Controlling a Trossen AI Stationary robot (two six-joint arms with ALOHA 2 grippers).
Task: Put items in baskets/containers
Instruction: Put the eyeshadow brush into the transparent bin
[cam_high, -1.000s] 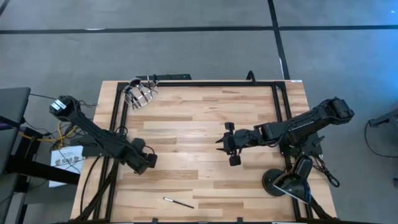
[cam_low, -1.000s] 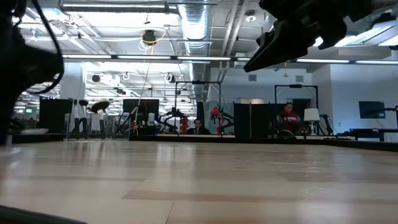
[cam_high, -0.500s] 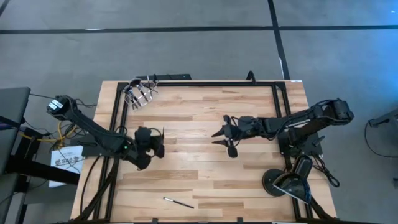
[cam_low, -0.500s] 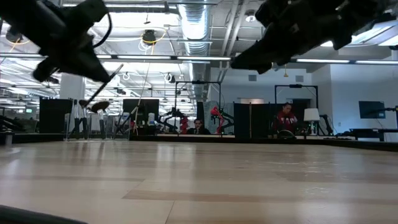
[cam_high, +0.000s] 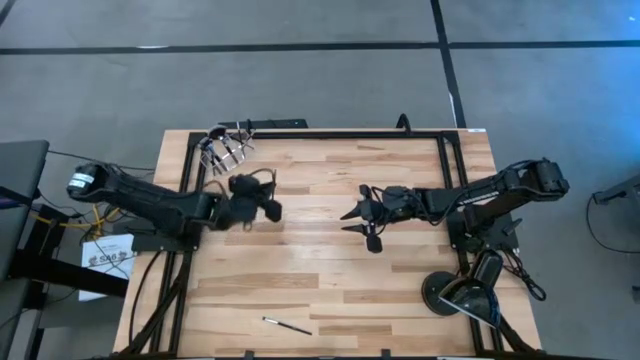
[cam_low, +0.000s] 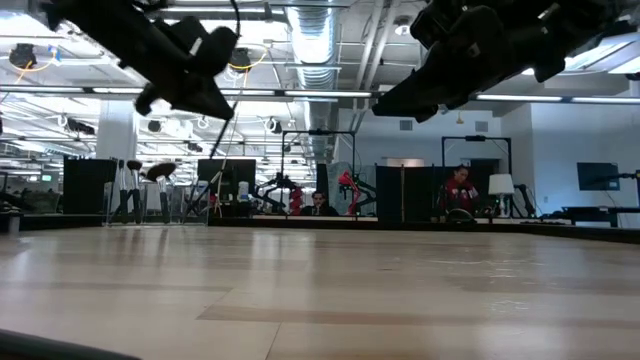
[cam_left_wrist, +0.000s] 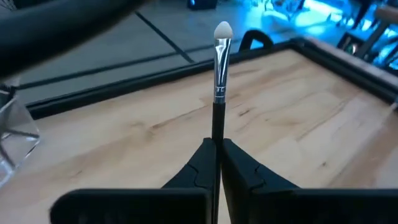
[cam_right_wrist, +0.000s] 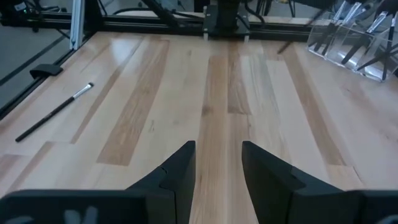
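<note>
My left gripper (cam_high: 268, 205) hangs above the table's left half, near the clear cup (cam_high: 225, 150), and is shut on a slim makeup brush (cam_left_wrist: 219, 93) with a dark handle, silver ferrule and pale tip. The cup stands at the far left corner with several brushes in it; it also shows in the right wrist view as the cup (cam_right_wrist: 354, 37) and in the left wrist view as the cup (cam_left_wrist: 15, 134). One more brush (cam_high: 287, 325) lies flat near the near edge. My right gripper (cam_high: 354, 215) hovers open over the table's middle, holding nothing. My left gripper pinches the brush's dark handle (cam_left_wrist: 216, 134) between its two fingertips. The brush runs on forward in line with the fingers, bristle tip (cam_left_wrist: 222, 29) away from the gripper. It is lifted clear of the table.
The round black lamp base (cam_high: 450, 295) sits at the near right corner. A black frame (cam_high: 320, 133) runs along the table's far edge and sides. Bare wood lies between the two grippers. People and equipment show in the room beyond the table in the low view.
My left gripper has risen and travelled from the near left part of the table toward the far edge and the cup, carrying the brush clear of the wood. My right gripper shifted slightly toward the far edge early on, then held still.
</note>
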